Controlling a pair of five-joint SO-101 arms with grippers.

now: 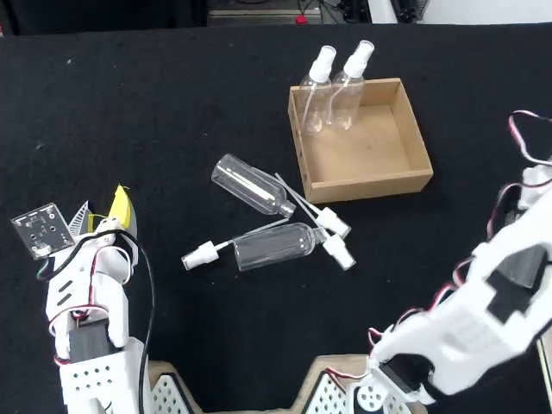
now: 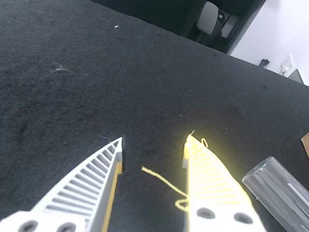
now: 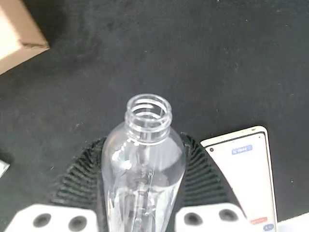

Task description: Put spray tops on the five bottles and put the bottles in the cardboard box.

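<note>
High view: cardboard box [image 1: 366, 172] sits right of centre on the black table [image 1: 129, 103]. Two capped bottles [image 1: 332, 95] stand in its far left corner, side by side, spray heads sticking past the far wall. Just in front of the box's left side, two bare bottles [image 1: 259, 188] lie on their sides, one behind the other. Three spray tops [image 1: 335, 226] lie on the cloth around them with dip tubes showing: two close together near the box's front left corner, one at the other end of the nearer bottle. Can't tell if any is seated on a neck. Left gripper [image 2: 153, 145] is released, white finger [image 2: 94, 179] and yellow finger [image 2: 212, 179] spread, only a loose yellow thread [image 2: 161, 181] between them, low over the cloth at the near left, well apart from the box. Right gripper [image 3: 145, 142] is clenched on a fifth bottle [image 3: 145, 179], black fingers on both sides of the body, threaded neck open and uncapped. Phone [image 3: 244, 174] lies on the table just beside it.
</note>
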